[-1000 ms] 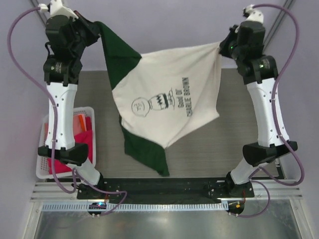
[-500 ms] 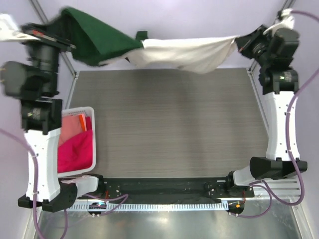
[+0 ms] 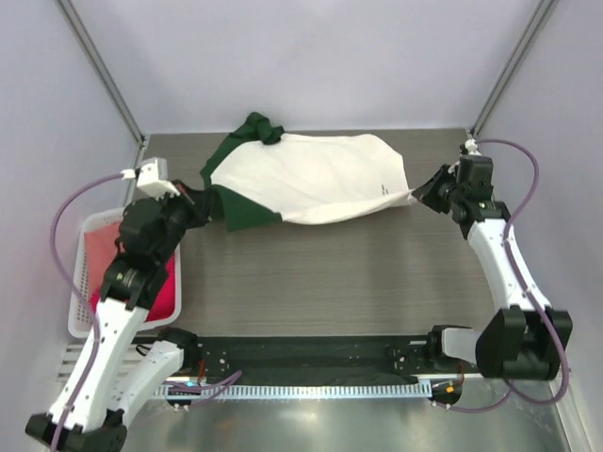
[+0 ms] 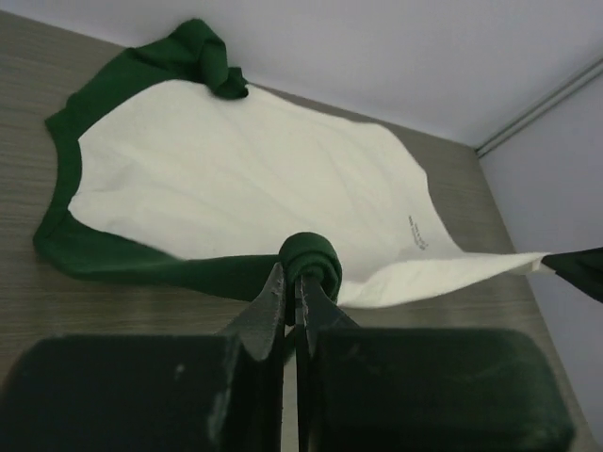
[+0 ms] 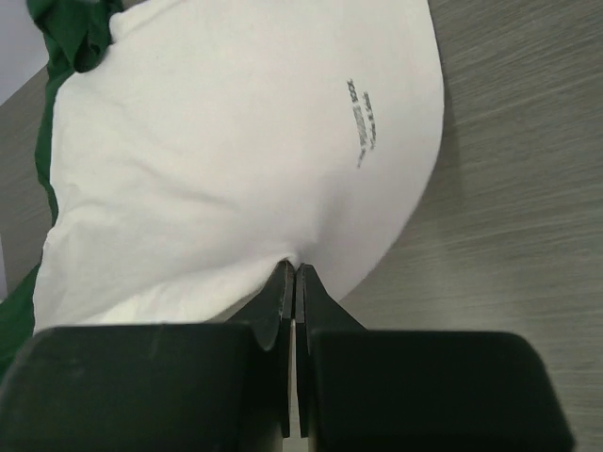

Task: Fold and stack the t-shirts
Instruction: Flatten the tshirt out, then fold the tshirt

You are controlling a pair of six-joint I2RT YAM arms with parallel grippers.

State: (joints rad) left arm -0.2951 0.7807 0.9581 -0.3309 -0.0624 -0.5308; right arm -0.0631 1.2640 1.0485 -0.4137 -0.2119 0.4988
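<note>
A cream t-shirt (image 3: 316,179) with dark green sleeves lies spread on the back half of the table, its plain side up, with one green sleeve (image 3: 259,127) bunched at the far edge. My left gripper (image 3: 200,203) is well above the table at the shirt's left side, shut on a roll of green fabric (image 4: 312,256). On the right, my right gripper (image 3: 426,191) is shut on the cream hem (image 5: 311,240), which stretches in a point toward it. Small black lettering (image 5: 361,122) shows near that hem. More t-shirts, magenta (image 3: 162,294) and salmon-pink (image 3: 99,256), lie in the basket.
A white lattice basket (image 3: 75,325) stands off the table's left edge beside the left arm. Grey wood-grain tabletop (image 3: 358,273) lies between the shirt and the arm bases. Metal frame posts (image 3: 104,71) rise at the back corners.
Both arms have dropped from high up but are still well above the table. The shirt, held stretched in the air before, now lies on the back of the table, print side down.
</note>
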